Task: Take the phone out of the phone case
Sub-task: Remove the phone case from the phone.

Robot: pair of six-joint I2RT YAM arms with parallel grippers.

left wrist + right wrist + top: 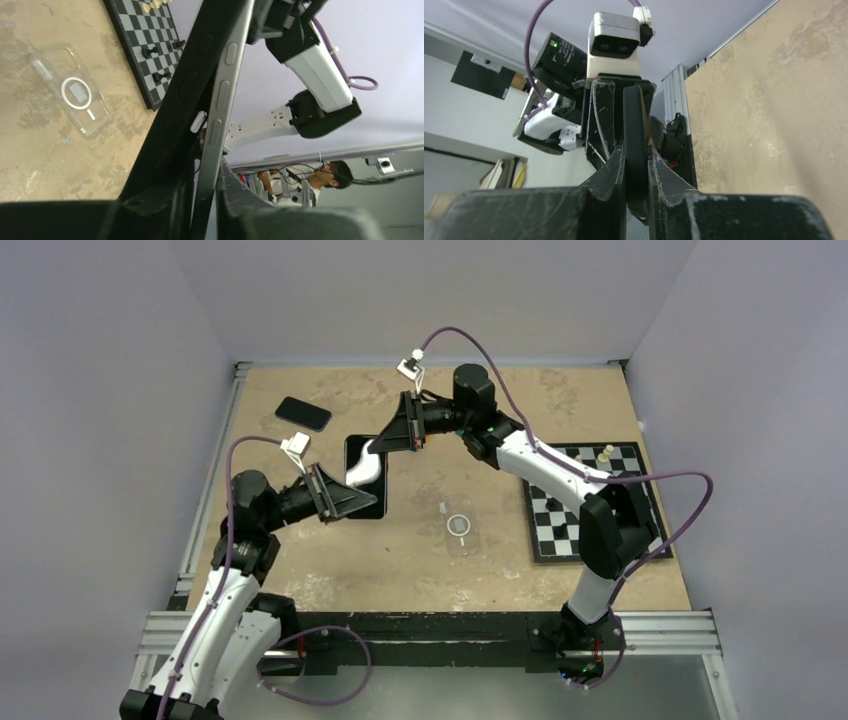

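Phone (pixel 222 95) held flat off the table (pixel 400 570) between the two grippers, well to the left-arm side of the chessboard (pixel 590 502). Its pale metal side with three buttons shows in the left wrist view. The black phone case (pixel 182 100) lies against that side but gapes away from it along the middle, so the two are partly parted and not yet separate.

The left gripper (pixel 362 498) is clenched on the near end of the phone. The phone's edge runs down between its fingers (pixel 150 215). Whether the pads also bear on the case lip there cannot be told.

The right gripper (pixel 636 160) is clamped tight on the other end, the one nearer the chessboard's far corner. Its two fingers pinch a thick matte-black rim that looks like the case. The two grippers face each other with only the phone's length between them.

A clear case (pixel 460 527) with a white ring lies flat on the table between the held phone and the chessboard, just beside the board's near left corner. A second dark phone (pixel 303 412) lies flat farther from the chessboard than the held one, toward the table's far left corner. Light chess pieces (pixel 605 452) stand on the chessboard's far edge, dark ones (pixel 563 530) nearer its left side. The right arm's forearm crosses above the board.
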